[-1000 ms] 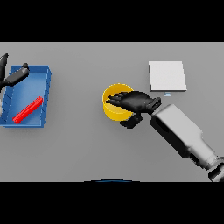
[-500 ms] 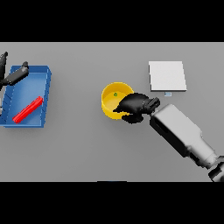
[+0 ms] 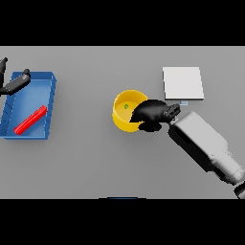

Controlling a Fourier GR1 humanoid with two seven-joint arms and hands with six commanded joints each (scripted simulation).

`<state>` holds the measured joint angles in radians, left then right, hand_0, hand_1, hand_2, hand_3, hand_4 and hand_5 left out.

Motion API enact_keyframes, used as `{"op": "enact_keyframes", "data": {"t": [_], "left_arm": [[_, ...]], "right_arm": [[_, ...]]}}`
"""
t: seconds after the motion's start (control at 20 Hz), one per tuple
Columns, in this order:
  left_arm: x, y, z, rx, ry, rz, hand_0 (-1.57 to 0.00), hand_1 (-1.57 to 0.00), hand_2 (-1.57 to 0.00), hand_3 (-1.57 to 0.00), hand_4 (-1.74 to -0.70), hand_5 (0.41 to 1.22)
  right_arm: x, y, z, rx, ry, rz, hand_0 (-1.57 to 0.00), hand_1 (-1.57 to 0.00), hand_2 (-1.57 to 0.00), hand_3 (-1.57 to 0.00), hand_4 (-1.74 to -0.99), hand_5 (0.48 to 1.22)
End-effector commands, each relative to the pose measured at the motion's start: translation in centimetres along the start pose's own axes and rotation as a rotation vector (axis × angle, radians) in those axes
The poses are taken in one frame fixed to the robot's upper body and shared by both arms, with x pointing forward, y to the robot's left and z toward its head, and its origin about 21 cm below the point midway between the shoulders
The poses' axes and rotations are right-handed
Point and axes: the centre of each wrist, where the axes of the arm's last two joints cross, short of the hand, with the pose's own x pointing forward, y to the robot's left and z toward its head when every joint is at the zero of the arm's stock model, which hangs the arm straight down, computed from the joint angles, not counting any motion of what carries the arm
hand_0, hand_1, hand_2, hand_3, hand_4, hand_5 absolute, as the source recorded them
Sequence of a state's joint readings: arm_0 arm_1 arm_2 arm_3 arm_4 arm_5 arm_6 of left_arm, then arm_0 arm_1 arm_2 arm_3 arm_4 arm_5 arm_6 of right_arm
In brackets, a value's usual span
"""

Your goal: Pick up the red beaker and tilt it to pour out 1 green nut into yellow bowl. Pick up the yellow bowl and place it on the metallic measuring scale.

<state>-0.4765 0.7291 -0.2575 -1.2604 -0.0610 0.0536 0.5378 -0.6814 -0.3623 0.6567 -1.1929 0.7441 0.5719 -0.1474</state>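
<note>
Right hand (image 3: 152, 113) clamped on the yellow bowl (image 3: 125, 113), now tilted.
Green nut (image 3: 126, 106) inside; lift has begun; metallic measuring scale (image 3: 182, 83) waits far-right. Left hand (image 3: 13, 83) idles.

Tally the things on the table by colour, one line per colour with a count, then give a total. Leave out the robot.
Yellow: 1, the bowl
Green: 1, the nut in the bowl
Blue: 1, the tray
Red: 1, the beaker lying in the tray
Metallic white: 1, the scale
Total: 5
</note>
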Motion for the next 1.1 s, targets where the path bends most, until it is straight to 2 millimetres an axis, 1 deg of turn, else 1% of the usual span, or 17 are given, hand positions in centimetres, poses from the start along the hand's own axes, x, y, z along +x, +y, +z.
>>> {"op": "enact_keyframes", "data": {"t": [0.0, 0.05, 0.1, 0.15, 0.2, 0.25, 0.3, 0.35, 0.4, 0.55, 0.6, 0.65, 0.7, 0.75, 0.8, 0.95, 1.05], "left_arm": [[0.0, 0.0, 0.2, 0.001, -0.002, 0.005, 0.0, 0.0, 0.0, 0.0, -0.8, 0.724], [0.1, -0.2, 0.1, 0.0, 0.002, 0.009, 0.0, 0.0, 0.0, 0.0, -0.8, 0.723], [0.3, -0.4, -0.1, -0.002, 0.003, 0.007, 0.0, 0.0, 0.0, 0.0, -0.8, 0.723], [0.4, -0.1, -0.1, 0.004, 0.004, 0.004, 0.0, 0.0, 0.0, 0.0, -0.8, 0.721], [0.3, -0.1, -0.2, 0.003, 0.005, 0.004, 0.0, 0.0, 0.0, 0.0, -0.8, 0.719], [0.4, -0.2, 0.1, -0.002, 0.003, 0.009, 0.0, 0.0, 0.0, 0.0, -0.8, 0.719], [0.3, -0.3, -0.1, 0.0, 0.01, 0.008, 0.0, 0.0, 0.0, 0.0, -0.8, 0.72], [0.6, -0.3, -0.2, 0.0, 0.006, 0.005, 0.0, 0.0, 0.0, 0.0, -0.8, 0.722], [0.6, -0.3, 0.0, 0.0, 0.0, 0.009, 0.0, 0.0, 0.0, 0.0, -0.8, 0.723], [0.0, 0.0, 0.0, 0.007, 0.007, 0.0, 0.0, 0.0, 0.0, 0.0, -0.8, 0.723], [0.1, 0.2, 0.0, 0.012, -0.002, -0.008, 0.0, 0.0, 0.0, 0.0, -0.8, 0.723], [0.4, 0.4, 0.1, 0.012, -0.015, -0.006, 0.0, 0.0, 0.0, 0.0, -0.8, 0.723], [0.4, 0.5, 0.3, 0.014, -0.017, 0.004, 0.0, 0.0, 0.0, 0.0, -0.8, 0.73], [0.4, 0.4, 0.2, 0.01, -0.01, 0.006, 0.0, 0.0, 0.0, 0.0, -0.81, 0.735], [0.2, 0.3, 0.1, 0.012, -0.005, 0.006, 0.0, 0.0, 0.0, 0.0, -0.81, 0.741], [0.2, 0.4, 0.5, 0.02, -0.001, -0.012, 0.0, 0.0, 0.0, 0.0, -0.8, 0.734], [0.7, -0.1, 0.7, 0.014, 0.007, -0.008, 0.0, 0.0, 0.0, 0.0, -0.81, 0.739]], "right_arm": [[0.1, -0.6, 0.5, -0.012, 0.003, 0.002, -1.53, -1.53, -1.49, -1.19, -1.729, 1.212], [0.3, -1.6, 1.1, -0.024, 0.005, 0.009, -1.54, -1.54, -1.47, -1.27, -1.731, 1.214], [0.4, -2.3, 1.6, -0.033, 0.01, 0.014, -1.55, -1.55, -1.49, -1.33, -1.732, 1.215], [0.6, -2.8, 2.4, -0.038, 0.017, 0.024, -1.55, -1.55, -1.51, -1.38, -1.731, 1.216], [0.4, -3.3, 2.8, -0.046, 0.024, 0.03, -1.56, -1.55, -1.52, -1.36, -1.73, 1.217], [0.5, -3.9, 3.7, -0.052, 0.044, 0.033, -1.56, -1.56, -1.53, -1.35, -1.728, 1.218], [0.6, -4.3, 4.2, -0.061, 0.065, 0.038, -1.56, -1.56, -1.54, -1.34, -1.726, 1.219], [0.6, -5.2, 4.7, -0.075, 0.075, 0.048, -1.56, -1.56, -1.54, -1.31, -1.724, 1.219], [0.5, -5.5, 5.1, -0.085, 0.091, 0.039, -1.56, -1.56, -1.55, -1.29, -1.723, 1.219], [0.0, -5.5, 5.9, -0.088, 0.109, 0.028, -1.57, -1.57, -1.56, -1.25, -1.72, 1.219], [-0.4, -5.7, 6.0, -0.101, 0.113, 0.042, -1.57, -1.57, -1.56, -1.24, -1.719, 1.22], [-0.8, -6.4, 6.7, -0.116, 0.108, 0.055, -1.57, -1.57, -1.56, -1.24, -1.719, 1.22], [-1.1, -7.1, 7.0, -0.137, 0.122, 0.064, -1.57, -1.57, -1.57, -1.26, -1.719, 1.22], [-1.6, -7.2, 7.5, -0.145, 0.133, 0.073, -1.57, -1.57, -1.57, -1.32, -1.72, 1.22], [-2.1, -7.5, 7.7, -0.161, 0.157, 0.068, -1.57, -1.57, -1.57, -1.33, -1.72, 1.221], [-4.2, -7.9, 8.3, -0.201, 0.234, 0.063, -1.57, -1.57, -1.57, -1.26, -1.719, 1.221], [-5.7, -8.1, 8.7, -0.219, 0.285, 0.036, -1.57, -1.57, -1.57, -1.23, -1.72, 1.221]]}}
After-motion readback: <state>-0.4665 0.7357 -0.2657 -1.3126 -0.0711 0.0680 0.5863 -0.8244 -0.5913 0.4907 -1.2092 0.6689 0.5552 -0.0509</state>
